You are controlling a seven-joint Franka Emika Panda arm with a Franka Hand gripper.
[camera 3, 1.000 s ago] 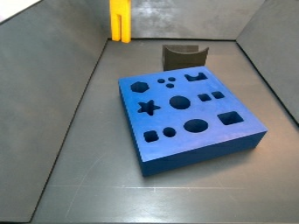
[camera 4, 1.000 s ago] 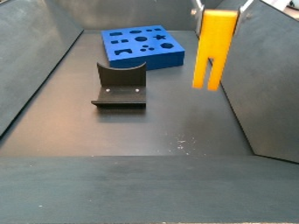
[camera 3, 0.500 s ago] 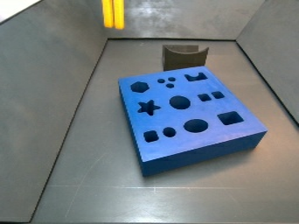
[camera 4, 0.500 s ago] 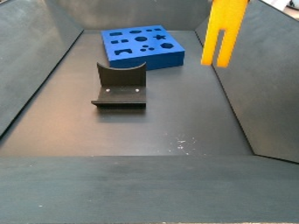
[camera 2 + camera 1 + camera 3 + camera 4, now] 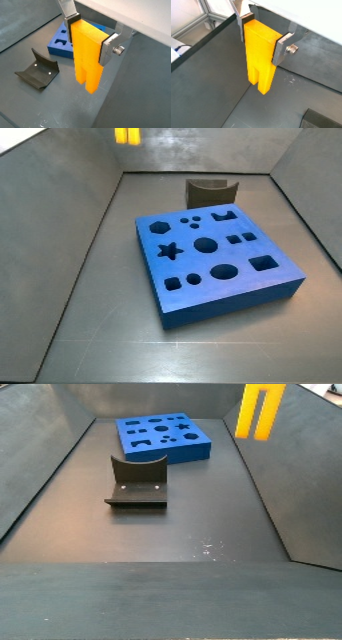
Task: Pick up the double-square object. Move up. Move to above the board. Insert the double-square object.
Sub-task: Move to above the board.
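Note:
The double-square object [image 5: 260, 62] is a tall yellow-orange peg with a lengthwise groove. My gripper [image 5: 261, 39] is shut on its upper end and holds it upright, high above the floor; both wrist views show this [image 5: 91, 39]. In both side views only the peg's lower part shows at the top edge [image 5: 127, 135] [image 5: 258, 412], and the gripper is out of frame. The board [image 5: 227, 300] is a thick blue block with shaped holes, lying on the floor well away from the peg [image 5: 171, 452]. A corner of it shows behind the peg in a wrist view [image 5: 59, 50].
The dark fixture [image 5: 211, 191] stands on the floor beyond the board, also seen in a side view [image 5: 138, 481] and a wrist view [image 5: 39, 75]. Grey walls enclose the floor on all sides; the peg hangs close to one wall [image 5: 211, 60].
The peg has risen with the gripper. A second ago most of it showed in both side views; now only its lower part is in frame. Board and fixture have not moved.

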